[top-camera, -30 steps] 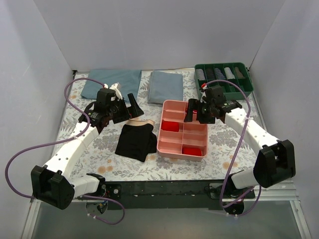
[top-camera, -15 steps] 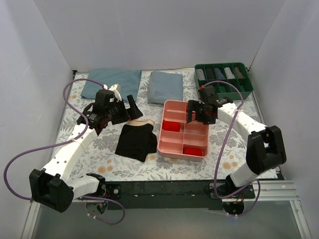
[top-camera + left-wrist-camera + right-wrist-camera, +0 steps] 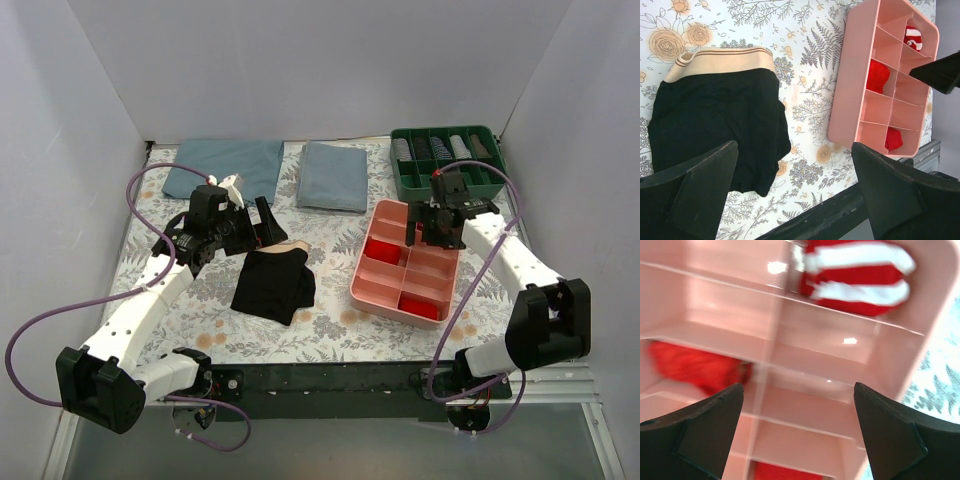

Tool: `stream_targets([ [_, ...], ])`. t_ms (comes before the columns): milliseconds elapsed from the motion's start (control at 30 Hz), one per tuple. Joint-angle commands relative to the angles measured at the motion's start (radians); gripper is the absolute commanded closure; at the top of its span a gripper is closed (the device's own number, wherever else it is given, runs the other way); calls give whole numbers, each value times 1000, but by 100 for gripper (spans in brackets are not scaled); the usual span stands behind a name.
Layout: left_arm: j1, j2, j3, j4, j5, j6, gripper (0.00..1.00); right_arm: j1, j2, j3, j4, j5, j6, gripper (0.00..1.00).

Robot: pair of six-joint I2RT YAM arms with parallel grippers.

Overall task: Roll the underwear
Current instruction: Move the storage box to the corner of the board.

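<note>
The underwear (image 3: 272, 283) lies flat left of bench centre, with its tan waistband toward the far edge. It is not gripped.

The left gripper (image 3: 262, 220) is spread wide above the waistband end. In the left wrist view the garment sits mostly under one finger, not between the jaws.

The right gripper (image 3: 432, 228) is released, hovering over the pink tray (image 3: 362, 272) toward the right edge.

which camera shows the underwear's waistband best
Left wrist: the underwear lies flat and large there, its beige waistband fully visible along the top. The top external view shows it small, the waistband partly behind the left gripper. The right wrist sees only the pink tray.
</note>
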Motion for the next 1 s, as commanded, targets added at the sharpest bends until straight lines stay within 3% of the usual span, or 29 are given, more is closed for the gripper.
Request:
stream_targets([
  [0, 2, -30, -3, -4, 11, 13, 2, 139, -78, 126, 17, -139, 37, 1],
  [167, 2, -24, 29, -14, -18, -3, 2, 392, 2, 184, 81, -130, 203, 1],
  [367, 0, -41, 60, -60, -89, -4, 2, 484, 195, 213, 199, -148, 307, 1],
  [500, 0, -61, 46, -80, -101, -7, 2, 500, 299, 242, 189, -118, 316, 1],
  [667, 2, -66, 33, -84, -97, -17, 2, 481, 320, 220, 95, -12, 309, 1],
  [967, 0, -49, 32, -73, -66, -12, 2, 346, 114, -39, 96, 47, 303, 1],
])
